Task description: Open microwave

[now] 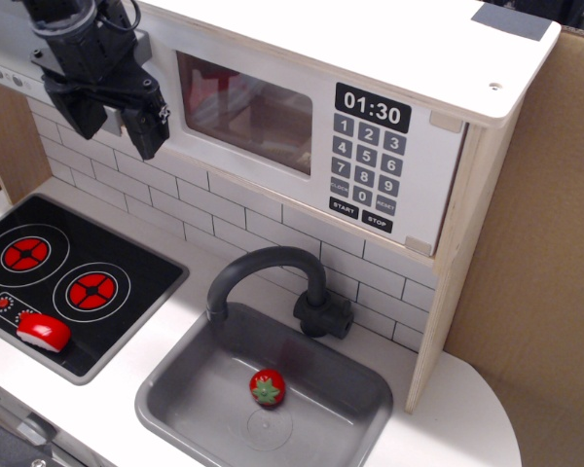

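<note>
**Black gripper at the microwave's handle end**

Single view, from above and in front of the toy kitchen. The toy wooden microwave [302, 117] with its wide white door sits at the top of the unit, above the white tiled wall. Its clear rectangular window is in the middle of the door, and the black keypad [367, 165] at the right carries a clock display reading 01:30. The door lies flush with the cabinet front.

The black robot gripper [127, 122] hangs in front of the door's left end, covering the spot where the handle sits, so the handle itself is partly hidden. Its 2 fingers [144, 126] point downward with a narrow gap between them; whether the jaws hold anything I cannot tell.

On the white worktop [467, 418] below, a black hob [68, 282] with 2 red rings lies at the left, a red and white toy piece [44, 332] resting on its front edge. The grey sink basin [185, 389] beside it holds a red toy strawberry [267, 388], under a dark curved tap [273, 277].
</note>
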Robot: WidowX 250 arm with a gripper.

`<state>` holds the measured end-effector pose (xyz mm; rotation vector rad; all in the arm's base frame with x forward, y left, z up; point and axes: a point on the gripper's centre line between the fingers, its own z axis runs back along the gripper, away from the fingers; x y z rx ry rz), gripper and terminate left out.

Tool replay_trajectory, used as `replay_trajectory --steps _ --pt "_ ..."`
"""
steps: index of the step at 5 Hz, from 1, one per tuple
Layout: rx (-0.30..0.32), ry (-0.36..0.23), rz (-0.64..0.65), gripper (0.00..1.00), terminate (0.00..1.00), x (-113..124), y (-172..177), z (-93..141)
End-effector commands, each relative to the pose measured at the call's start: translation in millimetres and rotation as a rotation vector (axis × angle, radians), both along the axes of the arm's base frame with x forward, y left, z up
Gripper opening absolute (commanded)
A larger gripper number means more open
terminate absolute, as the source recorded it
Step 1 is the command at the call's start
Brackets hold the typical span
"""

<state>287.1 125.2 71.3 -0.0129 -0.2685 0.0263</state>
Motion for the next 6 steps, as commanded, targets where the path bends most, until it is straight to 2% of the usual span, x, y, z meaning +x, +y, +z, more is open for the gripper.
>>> replay_trajectory --steps 1,3,4,5,6 --pt "0.002 -0.060 -0.002 1.00 0.00 24 14 25" --pt "-0.005 -0.075 -0.046 1.00 0.00 30 15 24" --pt "-0.012 -0.064 -0.101 0.00 0.00 30 15 24" --pt "-0.017 -0.090 -0.135 0.00 0.00 33 17 23" --pt "-0.035 -0.130 -0.111 0.00 0.00 37 18 23"
